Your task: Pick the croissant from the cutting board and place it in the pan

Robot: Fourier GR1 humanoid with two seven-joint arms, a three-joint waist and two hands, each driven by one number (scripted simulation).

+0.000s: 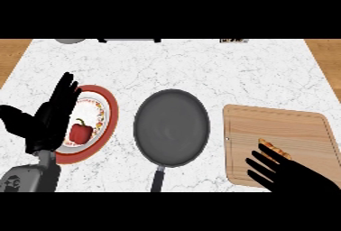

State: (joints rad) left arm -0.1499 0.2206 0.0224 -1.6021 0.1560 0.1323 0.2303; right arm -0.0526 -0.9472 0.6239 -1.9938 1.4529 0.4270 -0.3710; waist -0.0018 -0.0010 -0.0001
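I saw right hand (pixel 293 177) spread over croissant (pixel 275 149) on cutting board (pixel 286 126) | pan (pixel 172 127) bare | left hand (pixel 50 118) spread, resting left.

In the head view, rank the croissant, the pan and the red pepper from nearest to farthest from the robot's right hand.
1. Croissant: on the cutting board, touching the fingertips of the right hand.
2. Pan: at the counter's middle, left of the board.
3. Red pepper: on the plate at far left, beside the left hand.
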